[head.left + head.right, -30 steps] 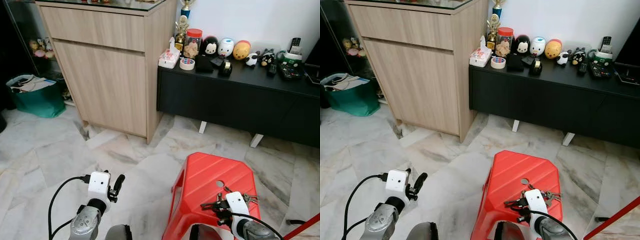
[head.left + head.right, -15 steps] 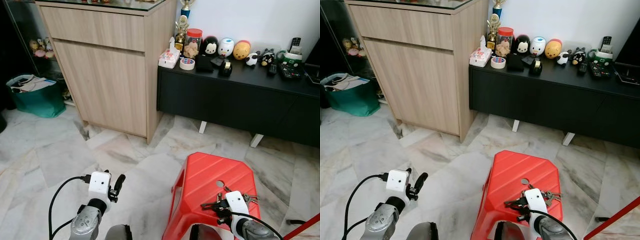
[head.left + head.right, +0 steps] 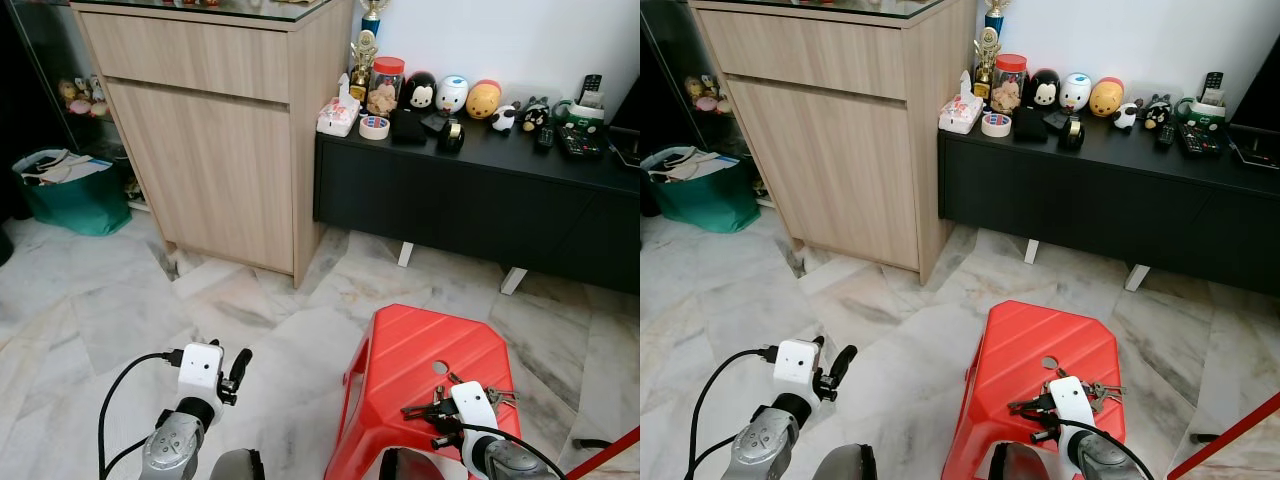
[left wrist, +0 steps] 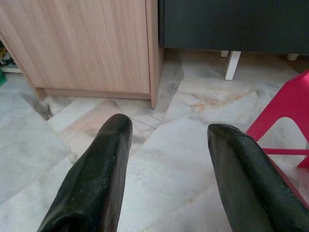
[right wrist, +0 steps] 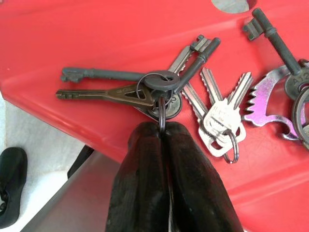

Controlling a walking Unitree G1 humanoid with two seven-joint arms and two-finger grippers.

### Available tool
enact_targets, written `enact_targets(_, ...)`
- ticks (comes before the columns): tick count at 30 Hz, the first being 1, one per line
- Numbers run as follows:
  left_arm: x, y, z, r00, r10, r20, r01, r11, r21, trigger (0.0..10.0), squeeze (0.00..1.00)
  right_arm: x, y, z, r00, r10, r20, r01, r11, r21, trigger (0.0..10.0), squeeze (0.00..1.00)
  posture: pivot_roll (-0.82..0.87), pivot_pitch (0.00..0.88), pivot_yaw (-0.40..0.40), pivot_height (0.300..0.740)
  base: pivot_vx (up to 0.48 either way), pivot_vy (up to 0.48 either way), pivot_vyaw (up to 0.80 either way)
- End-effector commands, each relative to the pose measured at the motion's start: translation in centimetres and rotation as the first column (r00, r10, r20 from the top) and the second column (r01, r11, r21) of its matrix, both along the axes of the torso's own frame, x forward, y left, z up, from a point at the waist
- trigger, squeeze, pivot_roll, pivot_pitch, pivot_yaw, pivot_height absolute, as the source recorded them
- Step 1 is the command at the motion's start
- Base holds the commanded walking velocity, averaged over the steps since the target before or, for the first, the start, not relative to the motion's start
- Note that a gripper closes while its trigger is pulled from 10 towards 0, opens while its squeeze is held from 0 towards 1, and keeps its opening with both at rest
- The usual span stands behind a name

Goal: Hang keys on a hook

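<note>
A bunch of dark old keys (image 5: 120, 84) on a ring lies on top of the red plastic stool (image 3: 420, 350). My right gripper (image 5: 161, 129) is shut on that ring, low over the stool's near edge, also seen as the right gripper (image 3: 443, 422). Beside it on the stool lie silver keys (image 5: 219, 113) and a purple toothed key tool (image 5: 268, 104). My left gripper (image 4: 169, 130) is open with nothing between its fingers. It hovers over the marble floor, left of the stool, as the left gripper (image 3: 238, 368).
A tall wooden cabinet (image 3: 215, 140) stands at the back left. A low black console (image 3: 470, 190) with figurines and jars runs along the wall. A green bag (image 3: 65, 195) sits at the far left. A red rod (image 3: 610, 450) crosses the bottom right corner.
</note>
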State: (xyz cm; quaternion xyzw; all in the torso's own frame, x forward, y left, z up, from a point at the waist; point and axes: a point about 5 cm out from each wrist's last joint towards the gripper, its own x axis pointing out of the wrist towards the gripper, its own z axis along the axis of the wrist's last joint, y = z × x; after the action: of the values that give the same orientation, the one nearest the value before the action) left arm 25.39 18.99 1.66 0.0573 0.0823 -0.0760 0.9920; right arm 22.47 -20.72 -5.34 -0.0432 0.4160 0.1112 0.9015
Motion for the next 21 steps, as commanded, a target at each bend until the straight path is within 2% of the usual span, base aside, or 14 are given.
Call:
enact_targets(1, -0.3, 0.2, -0.6, 1.000, -0.004, -0.026, 0.005, 1.000, 0.023, 10.0, 0.00, 0.7, 0.0, 0.5, 0.998, -0.029, 0.061, 0.029, 1.000, 0.011, 0.0, 0.00, 0.09, 0.000, -0.067, 0.609, 0.000, 0.000, 0.00)
enact_targets(2, -0.5, 0.4, -0.8, 0.999, 0.005, -0.040, -0.004, 1.000, 0.028, 10.0, 0.00, 1.3, 0.2, 1.1, 0.990, -0.049, 0.128, 0.045, 0.998, 0.033, 0.0, 0.00, 0.09, 0.000, -0.068, 0.609, 0.000, 0.000, 0.00)
enact_targets(7, -0.7, 0.7, -1.3, 0.998, 0.017, -0.061, -0.015, 0.999, 0.035, 10.0, 0.00, 2.5, 0.3, 2.3, 0.963, -0.114, 0.244, 0.100, 0.993, 0.070, 0.0, 0.00, 0.09, 0.000, -0.068, 0.609, 0.000, 0.000, 0.00)
enact_targets(10, -1.1, 1.1, -1.8, 0.995, 0.031, -0.091, -0.027, 0.998, 0.048, 10.0, 0.00, 3.9, 0.5, 4.0, 0.897, -0.193, 0.399, 0.175, 0.981, 0.081, 0.0, 0.00, 0.08, 0.000, -0.062, 0.609, 0.000, 0.000, 0.00)
enact_targets(15, -1.1, 1.8, -2.0, 0.992, 0.074, -0.102, -0.069, 0.996, 0.056, 10.0, 0.00, 4.9, 1.5, 5.8, 0.809, -0.252, 0.531, 0.211, 0.968, 0.138, 0.0, 0.00, 0.07, 0.000, -0.057, 0.609, 0.000, 0.000, 0.00)
enact_targets(16, -0.6, 2.7, -1.4, 0.983, 0.160, -0.085, -0.162, 0.987, -0.019, 10.0, 0.00, 5.2, 1.6, 6.4, 0.777, -0.273, 0.567, 0.226, 0.962, 0.153, 0.0, 0.00, 0.07, 0.000, -0.056, 0.609, 0.000, 0.000, 0.00)
enact_targets(17, -0.6, 2.7, -1.4, 0.983, 0.160, -0.085, -0.162, 0.987, -0.019, 10.0, 0.00, 5.2, 1.6, 6.4, 0.777, -0.273, 0.567, 0.226, 0.962, 0.153, 0.0, 0.00, 0.07, 0.000, -0.056, 0.609, 0.000, 0.000, 0.00)
enact_targets(18, -0.1, 3.4, -0.8, 0.972, 0.223, -0.071, -0.228, 0.972, -0.064, 10.0, 0.00, 5.4, 1.7, 6.8, 0.755, -0.297, 0.585, 0.241, 0.955, 0.173, 0.0, 0.00, 0.07, 0.000, -0.055, 0.609, 0.000, 0.000, 0.00)
enact_targets(19, 0.2, 3.6, -0.6, 0.971, 0.232, -0.065, -0.236, 0.970, -0.061, 10.0, 0.00, 5.5, 1.9, 7.0, 0.750, -0.301, 0.589, 0.237, 0.953, 0.186, 1.0, 0.00, 0.07, 0.000, -0.054, 0.609, 0.000, 0.000, 0.00)
enact_targets(20, 0.4, 3.7, -0.5, 0.970, 0.236, -0.062, -0.240, 0.969, -0.057, 10.0, 0.00, 5.6, 2.1, 7.0, 0.746, -0.304, 0.592, 0.234, 0.953, 0.194, 1.0, 0.00, 0.07, 0.000, -0.053, 0.609, 0.000, 0.000, 0.00)
enact_targets(21, 0.5, 3.8, -0.5, 0.971, 0.230, -0.062, -0.233, 0.971, -0.046, 10.0, 0.00, 5.6, 2.5, 6.9, 0.754, -0.305, 0.581, 0.228, 0.952, 0.204, 10.0, 0.00, 0.07, 0.000, -0.049, 0.609, 0.000, 0.000, 0.00)
